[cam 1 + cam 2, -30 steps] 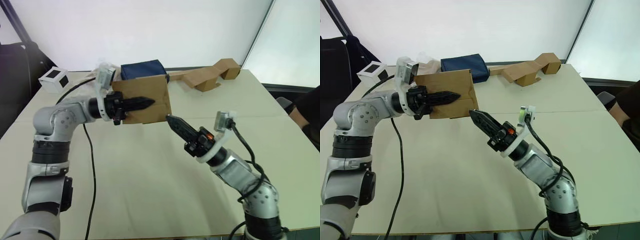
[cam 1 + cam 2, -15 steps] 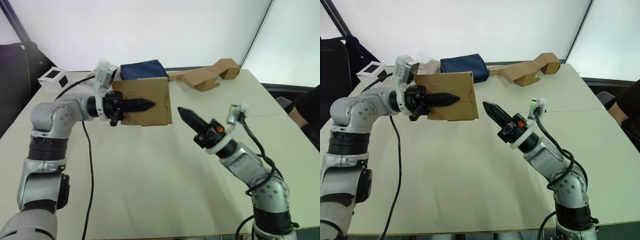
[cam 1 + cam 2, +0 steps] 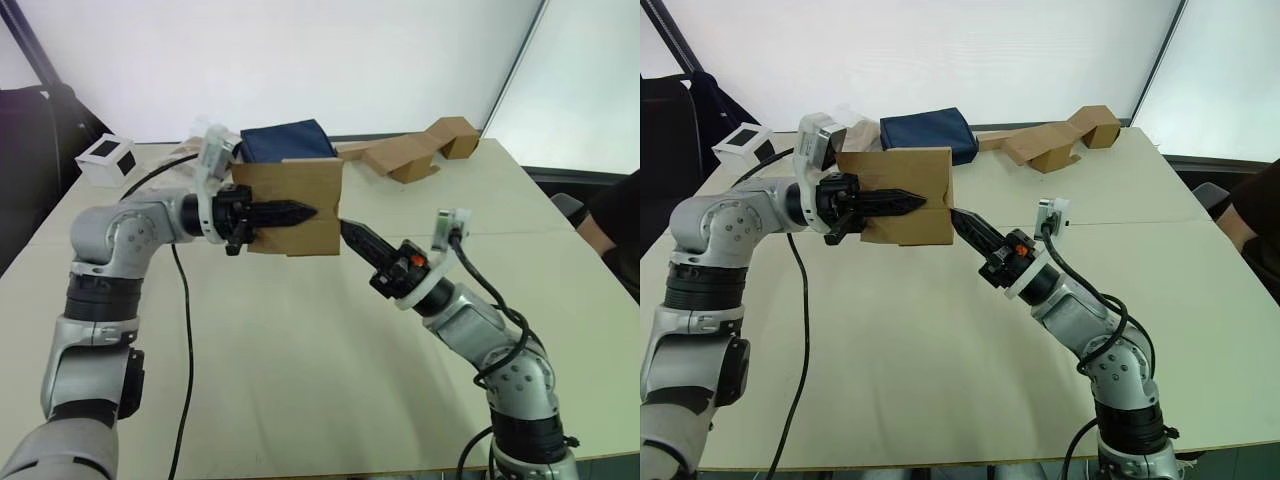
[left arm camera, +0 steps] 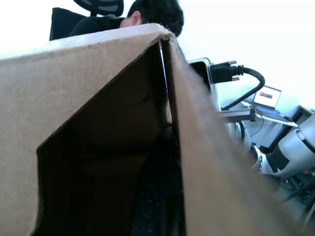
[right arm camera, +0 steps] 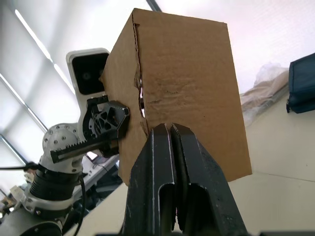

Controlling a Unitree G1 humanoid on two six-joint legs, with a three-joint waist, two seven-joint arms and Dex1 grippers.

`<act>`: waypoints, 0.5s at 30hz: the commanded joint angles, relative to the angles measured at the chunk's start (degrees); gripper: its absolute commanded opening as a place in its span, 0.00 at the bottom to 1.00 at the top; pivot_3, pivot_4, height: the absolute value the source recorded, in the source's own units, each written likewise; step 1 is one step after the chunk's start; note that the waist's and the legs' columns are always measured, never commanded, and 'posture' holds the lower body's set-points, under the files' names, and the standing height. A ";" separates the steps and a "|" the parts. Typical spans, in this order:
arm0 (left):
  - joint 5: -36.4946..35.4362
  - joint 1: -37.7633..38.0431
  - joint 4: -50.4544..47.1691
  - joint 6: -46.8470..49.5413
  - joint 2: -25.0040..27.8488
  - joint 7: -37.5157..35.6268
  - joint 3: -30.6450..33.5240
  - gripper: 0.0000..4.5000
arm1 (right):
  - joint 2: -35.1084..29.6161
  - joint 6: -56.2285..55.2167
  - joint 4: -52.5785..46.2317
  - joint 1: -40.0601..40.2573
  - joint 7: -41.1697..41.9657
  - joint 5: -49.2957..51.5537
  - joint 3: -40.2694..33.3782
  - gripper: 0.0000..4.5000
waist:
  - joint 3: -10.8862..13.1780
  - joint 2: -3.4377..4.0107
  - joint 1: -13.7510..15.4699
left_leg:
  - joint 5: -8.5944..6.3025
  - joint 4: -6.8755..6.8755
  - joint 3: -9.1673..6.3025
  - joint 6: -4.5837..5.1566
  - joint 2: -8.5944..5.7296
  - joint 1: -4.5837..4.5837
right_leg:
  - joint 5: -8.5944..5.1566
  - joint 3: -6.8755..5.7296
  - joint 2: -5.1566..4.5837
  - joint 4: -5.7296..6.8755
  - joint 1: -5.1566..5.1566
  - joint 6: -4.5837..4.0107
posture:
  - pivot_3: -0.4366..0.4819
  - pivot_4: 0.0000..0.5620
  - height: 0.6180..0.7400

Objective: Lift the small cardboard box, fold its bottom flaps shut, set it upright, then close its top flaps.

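The small cardboard box (image 3: 300, 185) hangs in the air above the table's far middle, plain brown, with a crease across the face turned to me. My left gripper (image 3: 305, 212) is shut on its near wall, one black finger (image 3: 285, 213) lying along the outside. In the left wrist view the box's dark inside (image 4: 113, 162) and a wall edge (image 4: 170, 73) show close up. My right gripper (image 3: 347, 229) is shut, and its tip (image 5: 169, 129) touches the box's lower right edge. I cannot tell the bottom flaps from the top flaps.
A navy bag (image 3: 285, 138) lies behind the box. A long folded cardboard strip (image 3: 410, 155) is at the far right and a white box with a black square (image 3: 108, 158) at the far left. A black cable (image 3: 180, 330) hangs across the table (image 3: 300, 380). A person sits at the right edge (image 3: 615, 215).
My right gripper, which had drawn back to the right half a second ago, has moved left again to the box's lower right edge. The left arm has shifted the box slightly rightward.
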 commanded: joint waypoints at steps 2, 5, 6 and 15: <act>-0.64 -1.17 -2.00 -0.45 -1.71 1.24 0.36 0.00 | 1.86 0.80 -2.67 -1.45 0.56 0.54 2.99 0.02 | 0.00 0.00 0.01 | 0.00 0.00 0.00 0.00 0.00 0.00 | 0.00 0.00 -0.01 0.00 0.00 0.00 | 0.48 0.27 1.00; 0.04 -1.00 -1.96 -0.73 -1.21 0.91 -0.04 0.00 | 0.59 1.33 -3.24 -0.68 0.83 1.17 1.89 0.02 | 0.00 0.00 0.00 | 0.00 0.00 0.00 0.00 -0.01 0.00 | 0.00 0.00 -0.02 0.00 0.00 0.00 | 0.48 0.27 1.00; 0.30 -1.06 -1.79 -0.86 -0.99 0.69 -0.21 0.00 | -0.07 1.50 -3.38 -0.44 0.97 1.49 1.34 0.02 | 0.00 0.00 0.00 | 0.00 0.00 0.00 0.00 -0.01 0.00 | 0.00 0.00 -0.02 0.00 0.00 0.00 | 0.48 0.27 1.00; 9.09 -3.81 1.07 -6.10 1.71 -2.02 -6.45 0.00 | -11.61 4.96 -5.11 3.75 3.85 4.11 -5.70 0.02 | 0.00 0.00 0.14 | 0.00 0.00 0.01 0.00 -0.03 0.00 | 0.00 0.00 0.06 -0.01 0.00 0.00 | 0.48 0.27 1.00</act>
